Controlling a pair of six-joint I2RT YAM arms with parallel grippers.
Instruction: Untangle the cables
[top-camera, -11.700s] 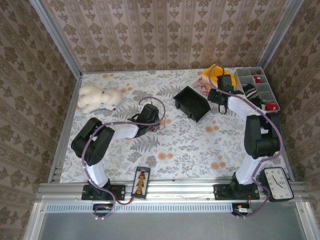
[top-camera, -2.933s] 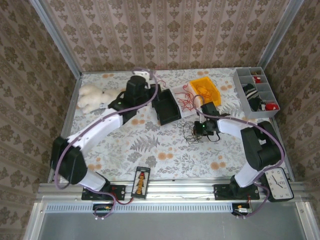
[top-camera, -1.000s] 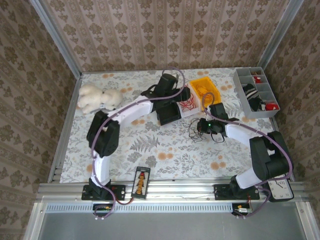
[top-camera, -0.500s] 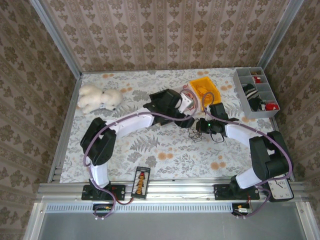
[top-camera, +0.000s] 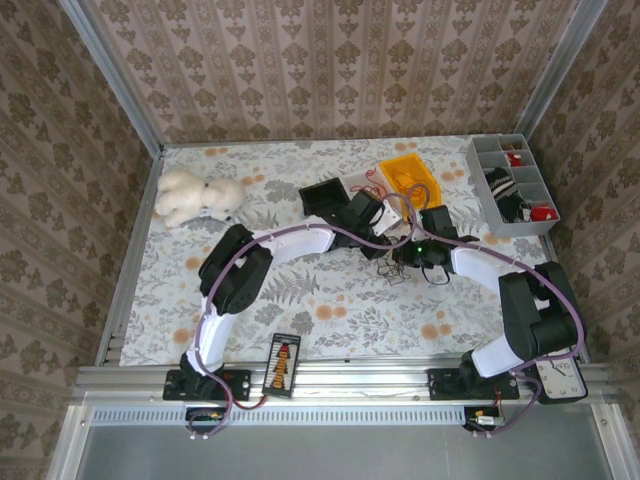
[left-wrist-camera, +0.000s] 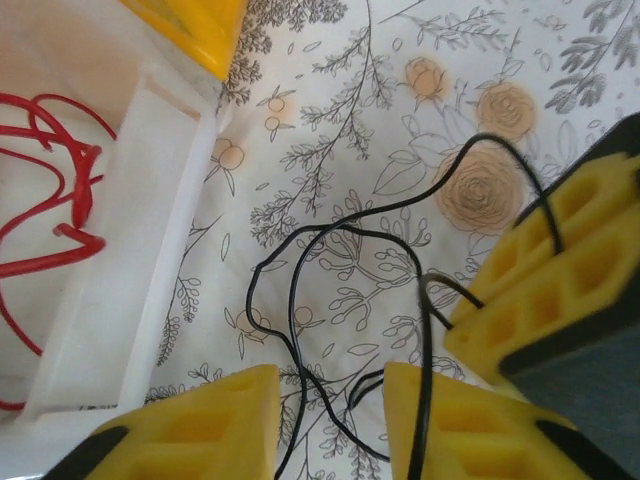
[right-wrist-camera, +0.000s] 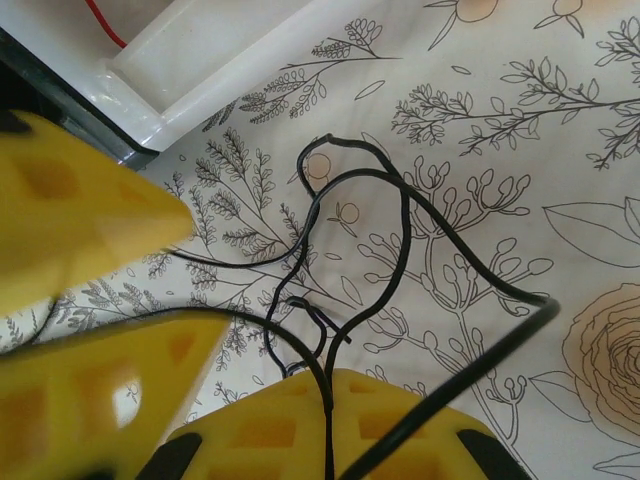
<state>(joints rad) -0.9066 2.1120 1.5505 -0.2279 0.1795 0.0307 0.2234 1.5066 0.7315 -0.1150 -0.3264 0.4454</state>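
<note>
A loose tangle of thin black cables (top-camera: 395, 266) lies on the floral tabletop (top-camera: 300, 290), in front of the white tray (top-camera: 362, 190). Red cables (left-wrist-camera: 50, 200) lie in that tray (left-wrist-camera: 150, 250), and more sit in the orange bin (top-camera: 410, 178). My right gripper (right-wrist-camera: 328, 385) is shut on a black cable (right-wrist-camera: 400, 240), which runs out of the seam between its fingers. My left gripper (left-wrist-camera: 332, 385) hovers low over the same tangle right beside it, jaws a narrow gap apart, with black strands (left-wrist-camera: 290, 330) lying in the gap. From above, the left gripper (top-camera: 388, 238) and the right gripper (top-camera: 408, 255) nearly touch.
A black bin (top-camera: 322, 198) stands left of the white tray. There is a white plush toy (top-camera: 195, 195) at the far left and a grey compartment box (top-camera: 515, 185) at the far right. A small counting frame (top-camera: 283, 365) and a clock (top-camera: 560, 375) sit by the near rail.
My left arm has swung from over the white tray down to the black tangle, and its jaws have widened. The right gripper has closed on its cable.
</note>
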